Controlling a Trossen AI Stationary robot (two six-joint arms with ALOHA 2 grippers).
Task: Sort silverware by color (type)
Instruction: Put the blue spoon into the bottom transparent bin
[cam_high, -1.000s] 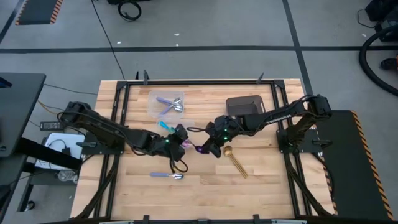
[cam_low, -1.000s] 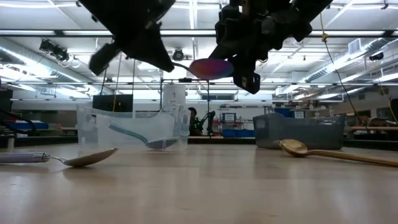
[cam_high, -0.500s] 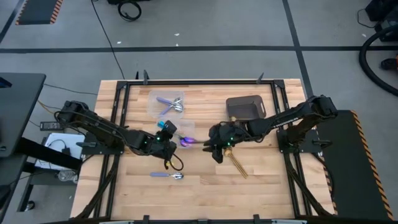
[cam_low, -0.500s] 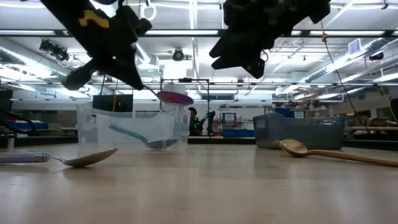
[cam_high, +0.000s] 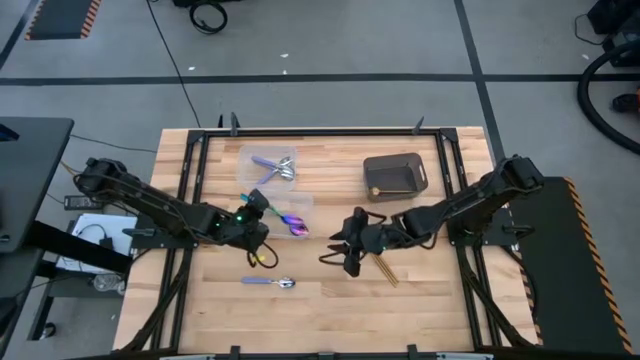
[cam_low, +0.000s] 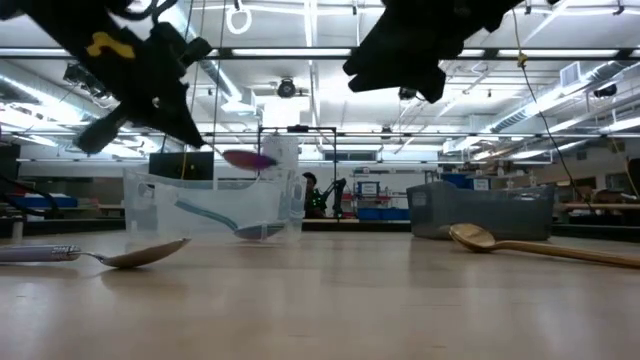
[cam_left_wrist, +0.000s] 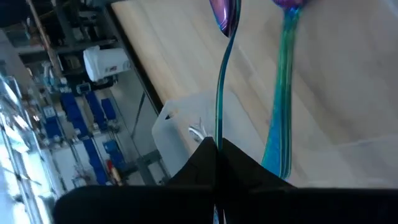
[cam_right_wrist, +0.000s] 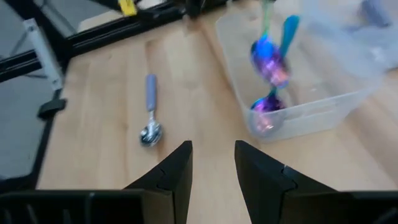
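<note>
My left gripper (cam_high: 260, 206) is shut on a teal-handled spoon (cam_high: 285, 219) with an iridescent purple head (cam_low: 248, 158). It holds the spoon over a clear tub (cam_high: 292, 203) in which another teal spoon (cam_left_wrist: 280, 106) lies. My right gripper (cam_high: 346, 254) hangs open above the table near a gold spoon (cam_high: 382, 266), with nothing between its fingers (cam_right_wrist: 179, 168). A lavender-handled spoon (cam_high: 270, 282) lies flat on the table near the front. A second clear tub (cam_high: 268, 166) at the back has lavender pieces in it. My left gripper pinches the teal handle (cam_left_wrist: 217, 134) between its two fingers, at the end away from the head. The fingers come from the table's left, slanting down, and the spoon runs on along them. It is lifted clear, with its head (cam_left_wrist: 224, 15) farthest from the fingers, over the tub.
A dark grey bin (cam_high: 393, 173) stands at the back right. The gold spoon (cam_low: 500, 241) lies on bare wood right of centre. Black frame rails run along the table's sides.
My left gripper has carried the teal spoon toward the table's left and a little down, from beside the right gripper to over the clear tub. My right gripper has drawn back toward the near edge and turned, staying open.
</note>
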